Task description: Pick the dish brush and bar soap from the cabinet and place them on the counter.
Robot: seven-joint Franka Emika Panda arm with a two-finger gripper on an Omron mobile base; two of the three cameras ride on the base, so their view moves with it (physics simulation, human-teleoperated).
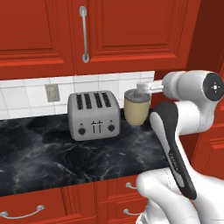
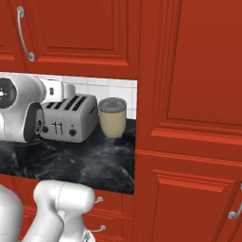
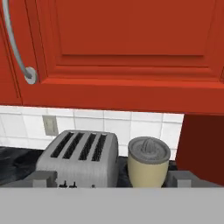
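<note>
- Against the tiled back wall, at the counter's [image 1: 65, 157] rear edge, stands a silver four-slot toaster [image 1: 94, 115], knobs facing forward.
- Just beside the toaster, toward the counter's right end, sits a beige juicer [image 1: 137, 107] with a grey reamer top.
- Above both hangs the cabinet [image 1: 127, 30], door closed, its curved silver handle [image 1: 84, 34] at the door's left edge; dish brush and bar soap cannot be seen.
- Gripper [image 3: 112, 181] hovers near the juicer, jaws spread wide, fingertips [image 3: 43, 179] holding nothing.
- A power outlet [image 1: 52, 92] sits on the tiles left of the toaster.
</note>
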